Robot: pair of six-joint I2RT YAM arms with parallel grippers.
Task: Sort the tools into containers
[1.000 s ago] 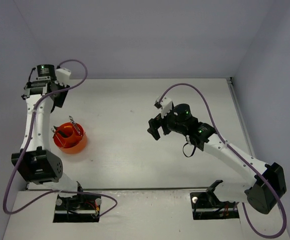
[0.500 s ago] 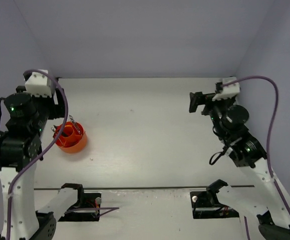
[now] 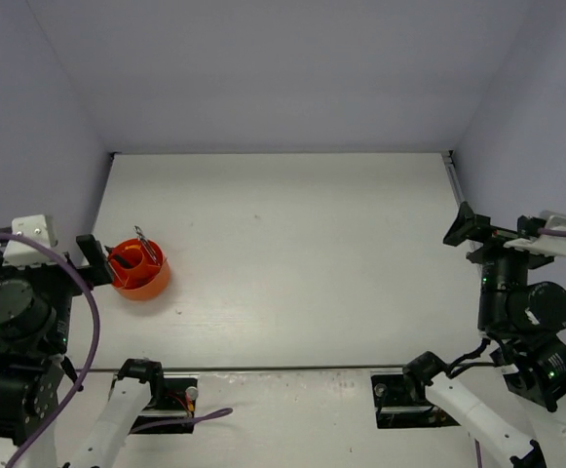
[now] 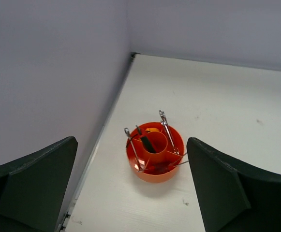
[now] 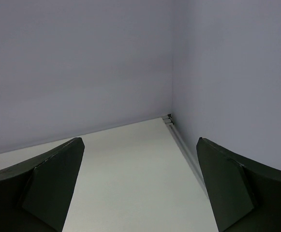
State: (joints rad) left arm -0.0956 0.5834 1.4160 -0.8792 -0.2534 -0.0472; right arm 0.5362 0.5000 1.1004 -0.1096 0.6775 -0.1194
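The round orange-red tub (image 3: 144, 281) stands at the left of the table. In the left wrist view the tub (image 4: 155, 176) holds silver wrenches (image 4: 165, 129) that lean out over its rim, a red-and-black knife-like tool (image 4: 146, 143), a bit of the yellow tape measure (image 4: 153, 130) and red-handled screwdrivers (image 4: 162, 167). My left gripper (image 4: 132, 140) is open and empty, raised high and back from the tub; in the top view the left gripper (image 3: 90, 251) is just left of the tub. My right gripper (image 5: 140, 140) is open and empty, high at the right side (image 3: 463, 229).
The white table (image 3: 292, 253) has grey walls at the back and on both sides. A metal strip (image 5: 184, 145) runs along the table's right edge into the far corner. The left wall (image 4: 48, 87) is close beside the tub.
Both arms have risen, and the left has pulled back towards the near edge. The left came from the back-left corner, the right from the table's middle to the right side. The tub has not moved.
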